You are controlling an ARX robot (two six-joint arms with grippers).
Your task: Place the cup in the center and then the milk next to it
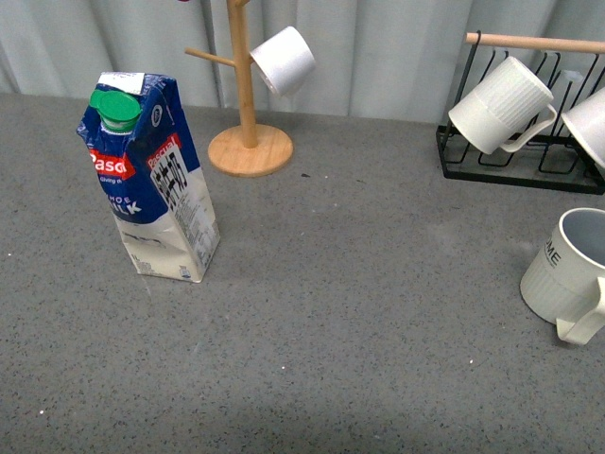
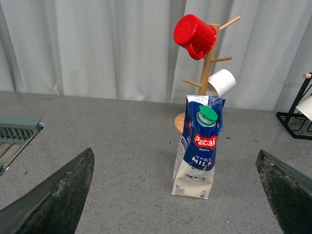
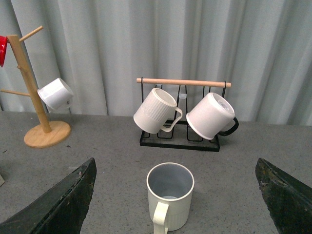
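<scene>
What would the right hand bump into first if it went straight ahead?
Probably the off-white ribbed mug: it stands in line with the open right hand, with nothing showing in front of it. Depth is hard to judge.

The milk carton point(image 1: 156, 180) is blue and white with a green cap point(image 1: 115, 108); the ribbed cup point(image 1: 555, 279) is off-white, grey-blue inside; the counter point(image 1: 359, 331) is speckled grey.

cup point(image 1: 565, 274) clipped at edge, rack mug point(image 1: 588, 128) too
</scene>
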